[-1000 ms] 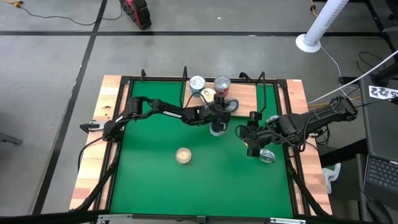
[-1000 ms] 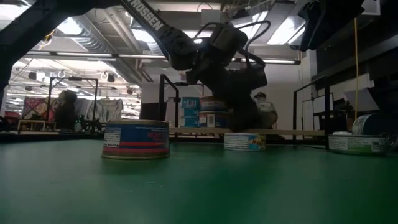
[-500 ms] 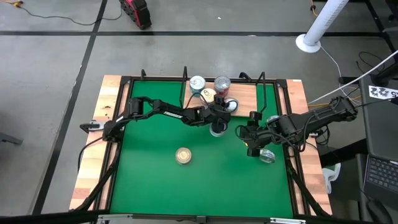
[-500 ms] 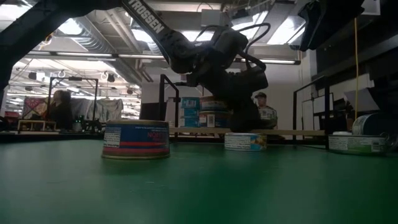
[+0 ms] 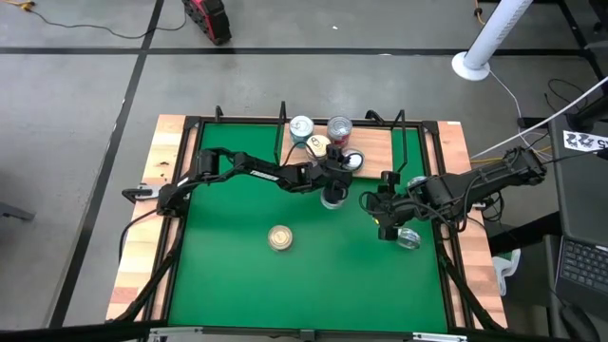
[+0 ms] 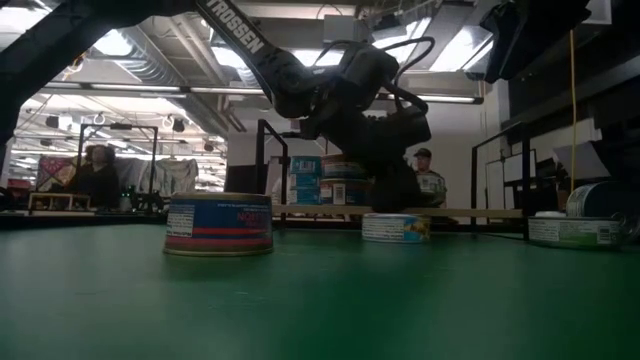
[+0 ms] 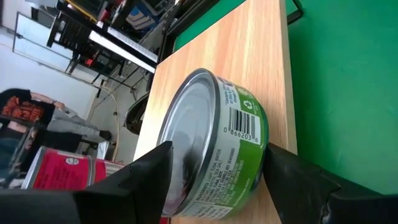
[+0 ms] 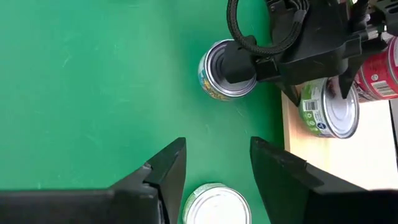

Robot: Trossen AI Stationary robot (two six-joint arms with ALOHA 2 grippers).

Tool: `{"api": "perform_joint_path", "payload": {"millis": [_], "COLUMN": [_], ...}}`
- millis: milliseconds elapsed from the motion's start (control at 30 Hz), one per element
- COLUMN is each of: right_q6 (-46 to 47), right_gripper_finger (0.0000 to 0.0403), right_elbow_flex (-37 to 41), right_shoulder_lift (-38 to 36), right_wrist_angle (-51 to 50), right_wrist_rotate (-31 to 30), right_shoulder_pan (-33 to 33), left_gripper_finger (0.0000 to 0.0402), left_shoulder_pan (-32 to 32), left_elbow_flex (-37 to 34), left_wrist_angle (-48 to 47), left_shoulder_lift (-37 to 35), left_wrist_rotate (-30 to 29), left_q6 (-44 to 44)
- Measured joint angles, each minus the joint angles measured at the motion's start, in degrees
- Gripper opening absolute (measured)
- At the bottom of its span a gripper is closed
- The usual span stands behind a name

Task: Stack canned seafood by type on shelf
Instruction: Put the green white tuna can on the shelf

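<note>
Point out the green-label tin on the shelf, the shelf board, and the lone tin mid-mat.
green-label tin (image 7: 239, 146), left wrist view, side label.
shelf board (image 7: 249, 56), left wrist view, bare wood.
lone tin (image 5: 279, 237), high view, lid.

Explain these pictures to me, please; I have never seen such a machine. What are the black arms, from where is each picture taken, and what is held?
Two dark robot arms work at a table with a green mat. One picture looks straight down, one looks level across the table, and two come from cameras on the wrists. The left gripper is around a green tin standing on the wooden shelf; whether it grips is unclear. The right gripper is open and empty above the mat. Loose tins lie on the mat.
</note>
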State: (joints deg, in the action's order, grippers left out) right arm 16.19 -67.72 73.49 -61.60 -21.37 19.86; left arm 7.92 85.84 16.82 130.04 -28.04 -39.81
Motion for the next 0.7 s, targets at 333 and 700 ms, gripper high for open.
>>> {"api": "perform_joint_path", "payload": {"millis": [333, 700], "right_q6": [0.00, 0.00], "right_gripper_finger": [0.0177, 0.0177], "right_elbow_flex": [0.00, 0.00], "right_shoulder_lift": [0.00, 0.00], "right_wrist_angle": [-0.05, -0.07], "right_wrist_rotate": [0.01, 1.53], "right_shoulder_pan": [0.00, 0.00], "left_gripper_finger": [0.0239, 0.0239], "left_shoulder_pan": [-0.05, -0.50], "left_elbow_flex": [1.11, 1.14], "left_wrist_angle": [0.01, -7.10], "left_shoulder_lift": [-0.33, -1.67], "left_wrist_rotate": [-3.64, -3.66], "left_q6": [7.27, 8.31]}}
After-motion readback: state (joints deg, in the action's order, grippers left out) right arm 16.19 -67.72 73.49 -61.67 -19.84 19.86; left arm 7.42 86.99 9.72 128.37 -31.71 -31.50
